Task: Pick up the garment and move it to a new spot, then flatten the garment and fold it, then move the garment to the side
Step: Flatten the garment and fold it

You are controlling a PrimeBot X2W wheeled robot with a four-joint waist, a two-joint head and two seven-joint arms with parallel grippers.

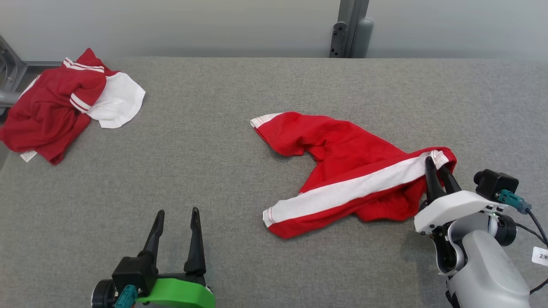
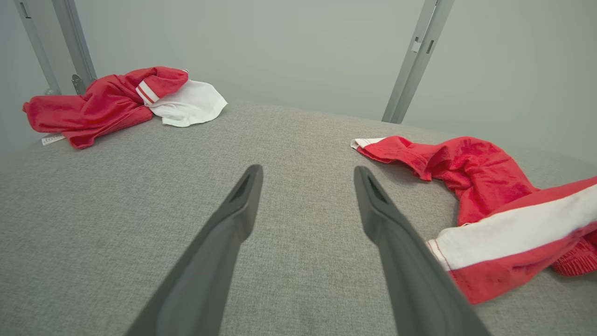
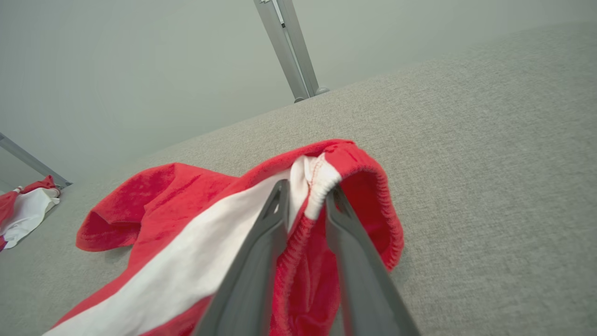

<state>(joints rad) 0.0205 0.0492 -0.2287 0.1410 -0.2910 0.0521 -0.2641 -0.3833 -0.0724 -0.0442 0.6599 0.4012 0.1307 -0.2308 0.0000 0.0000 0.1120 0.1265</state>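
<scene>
Lying crumpled on the right half of the surface, the red, white-striped garment has its waistband end at the right gripper. That gripper is narrowed, with the waistband bunched between its fingers and touching both, though I cannot tell whether it is truly clamped. The left gripper hovers spread wide near the front edge, holding nothing.

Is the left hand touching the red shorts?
No, the left hand is open above the bare grey table, well apart from the red shorts.
</scene>
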